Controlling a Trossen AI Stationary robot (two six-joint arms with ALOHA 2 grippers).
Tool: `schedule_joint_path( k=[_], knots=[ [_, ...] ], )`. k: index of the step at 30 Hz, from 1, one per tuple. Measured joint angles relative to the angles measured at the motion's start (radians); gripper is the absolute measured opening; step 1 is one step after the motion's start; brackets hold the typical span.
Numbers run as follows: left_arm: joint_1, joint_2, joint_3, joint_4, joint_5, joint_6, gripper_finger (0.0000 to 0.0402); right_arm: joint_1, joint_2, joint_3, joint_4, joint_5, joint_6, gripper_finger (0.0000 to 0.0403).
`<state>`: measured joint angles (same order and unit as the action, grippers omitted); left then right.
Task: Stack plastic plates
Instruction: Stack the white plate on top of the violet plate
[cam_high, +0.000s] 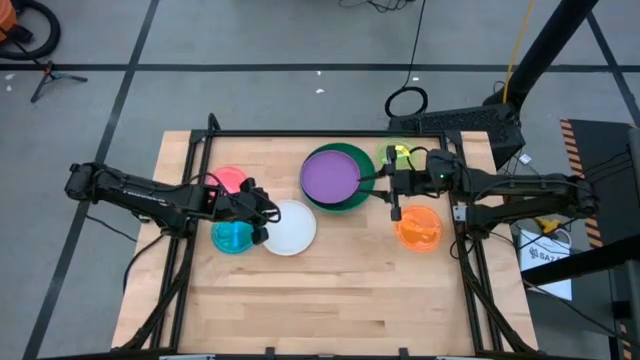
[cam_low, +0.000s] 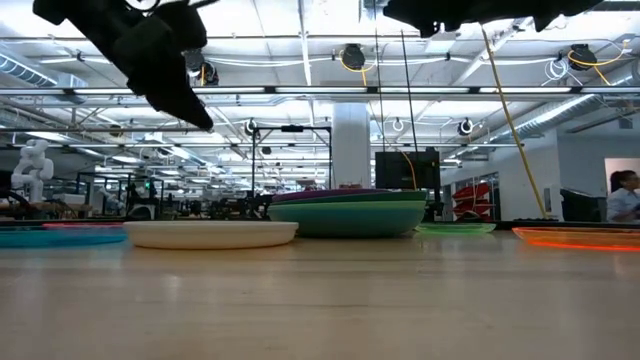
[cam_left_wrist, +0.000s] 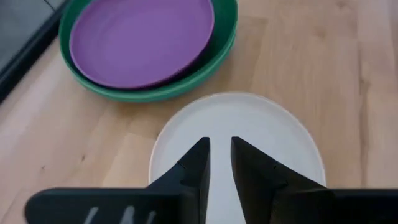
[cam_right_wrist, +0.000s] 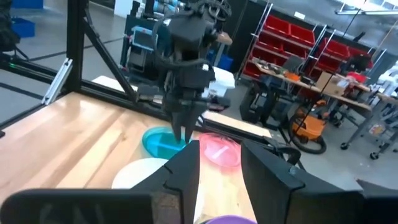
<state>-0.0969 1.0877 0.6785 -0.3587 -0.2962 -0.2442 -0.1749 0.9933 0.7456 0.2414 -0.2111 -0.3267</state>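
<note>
From above, my left gripper (cam_high: 262, 212) hangs over the back-left edge of the white plate (cam_high: 291, 228), with the translucent blue plate (cam_high: 232, 236) just beside it and the pink plate (cam_high: 229, 181) a little farther back; the purple plate (cam_high: 332, 174) already lies inside the dark green plate (cam_high: 345, 200) in the middle of the tabletop (cam_high: 330, 290), and my right gripper (cam_high: 396, 186) waits at that stack's right rim, between the lime plate (cam_high: 397, 155) and the orange plate (cam_high: 418, 227). From table height, the white plate (cam_low: 210, 233) lies flat and low, and my left gripper (cam_low: 172, 80) is well above it, so I judge the next move is a clean descent onto its rim. Past my left wrist, my left gripper (cam_left_wrist: 219, 163) has its jaws nearly closed with a thin gap and nothing between them, poised over the white plate (cam_left_wrist: 249, 124); to do this well I should open wider, straddle the rim, and grip firmly before lifting, then carry it level to the purple plate (cam_left_wrist: 140, 40). Past my right wrist, my right gripper (cam_right_wrist: 219, 168) has jaws moderately apart and empty, looking across at the left gripper (cam_right_wrist: 185, 127) above the translucent blue plate (cam_right_wrist: 161, 142) and pink plate (cam_right_wrist: 221, 150).
</note>
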Motion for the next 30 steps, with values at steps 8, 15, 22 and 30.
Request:
schedule_joint_path(
  k=[8,15,22,30],
  knots=[
    [0.027,0.128,0.000,0.001,-0.081,0.000,0.0177,0.000,-0.030,0.001,-0.048,0.000,-0.004,0.0110],
    [0.096,0.216,0.000,0.009,-0.059,0.093,0.0206,0.000,-0.030,0.001,-0.050,0.000,-0.004,0.0110],
    [0.200,0.258,0.000,0.034,0.038,0.180,0.0207,0.000,-0.030,0.001,-0.052,0.000,-0.006,0.0110],
    [0.295,0.293,0.002,0.116,0.159,0.260,0.0207,0.000,-0.030,0.001,-0.053,0.000,-0.007,0.0110]
  ],
)
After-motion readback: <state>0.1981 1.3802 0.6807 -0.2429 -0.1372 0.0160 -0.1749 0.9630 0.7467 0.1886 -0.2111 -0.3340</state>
